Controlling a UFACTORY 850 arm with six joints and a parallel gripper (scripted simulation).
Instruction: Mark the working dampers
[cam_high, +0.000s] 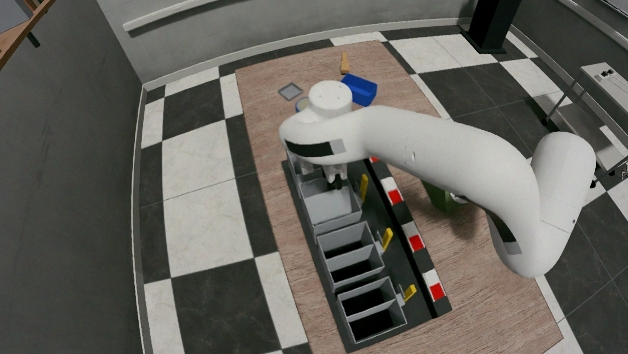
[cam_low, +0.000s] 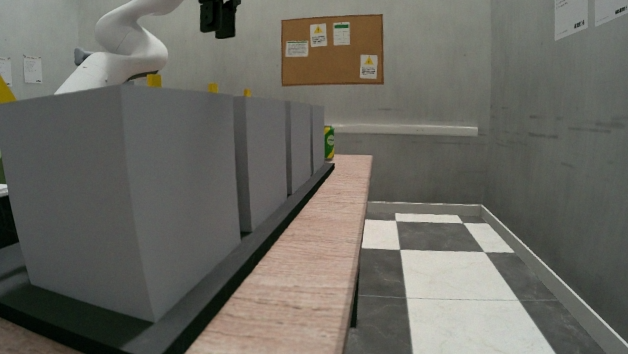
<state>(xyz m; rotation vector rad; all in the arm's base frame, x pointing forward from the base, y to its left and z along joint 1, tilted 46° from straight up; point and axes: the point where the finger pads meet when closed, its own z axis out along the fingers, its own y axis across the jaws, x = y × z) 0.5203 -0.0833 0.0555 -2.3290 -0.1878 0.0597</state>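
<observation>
Four grey box dampers stand in a row on a black base board (cam_high: pixel 299 210) (cam_low: pixel 210 300). One damper (cam_high: pixel 298 169) (cam_low: pixel 125 195) is mostly hidden under my arm. The second damper (cam_high: pixel 330 207) (cam_low: pixel 260 160) shows a flat grey blade. The third damper (cam_high: pixel 350 255) and the fourth damper (cam_high: pixel 372 310) show dark openings. Yellow levers (cam_high: pixel 364 186) (cam_high: pixel 386 238) (cam_high: pixel 410 291) stand beside them. The slider strip (cam_high: pixel 404 216) shows red patches (cam_high: pixel 395 196) (cam_high: pixel 416 243) (cam_high: pixel 436 291). My gripper (cam_high: pixel 336 183) (cam_low: pixel 217 20) hangs high over the second damper's far edge, partly open, holding nothing.
A blue bin (cam_high: pixel 361 89), a grey square tile (cam_high: pixel 290 91), a wooden block (cam_high: pixel 344 63) and a small round dish (cam_high: pixel 301 104) lie at the table's far end. A green object (cam_high: pixel 440 197) stands under my arm. A green-yellow can (cam_low: pixel 328 142) stands beyond the row.
</observation>
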